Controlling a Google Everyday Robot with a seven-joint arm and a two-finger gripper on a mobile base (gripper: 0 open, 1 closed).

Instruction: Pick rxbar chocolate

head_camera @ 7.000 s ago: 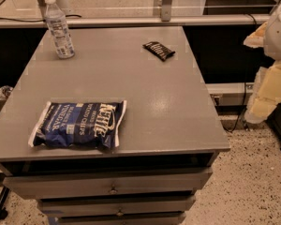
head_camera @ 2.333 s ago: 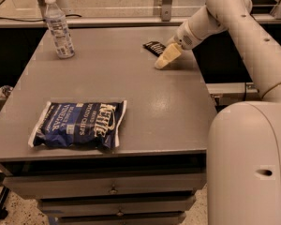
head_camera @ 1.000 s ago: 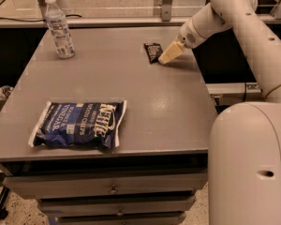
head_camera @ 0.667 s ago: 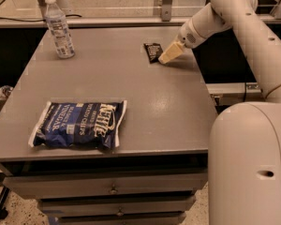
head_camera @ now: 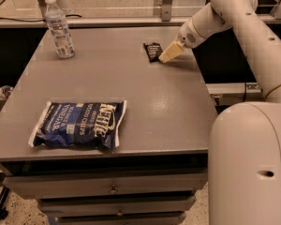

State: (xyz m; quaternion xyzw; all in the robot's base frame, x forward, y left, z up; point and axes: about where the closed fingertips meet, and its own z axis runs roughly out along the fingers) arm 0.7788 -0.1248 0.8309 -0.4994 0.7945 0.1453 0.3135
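Observation:
The rxbar chocolate [head_camera: 152, 50] is a small black bar with white lettering, lying flat on the grey table [head_camera: 150, 107] at the far right. My gripper [head_camera: 168, 54], cream-coloured at the tip, reaches in from the right and sits at the bar's right end, touching or covering it. The bar's left part shows; its right end is hidden behind the gripper. The white arm [head_camera: 225, 8] comes down from the upper right.
A large blue Kettle chips bag [head_camera: 79, 124] lies at the table's front left. A clear water bottle [head_camera: 58, 27] stands upright at the back left. Drawers [head_camera: 112, 189] run below the table's front edge. My white body [head_camera: 250, 163] fills the lower right.
The arm swung in from the right edge to the bar. The gripper then moved down and left onto the bar's right end. In the last second it has barely moved.

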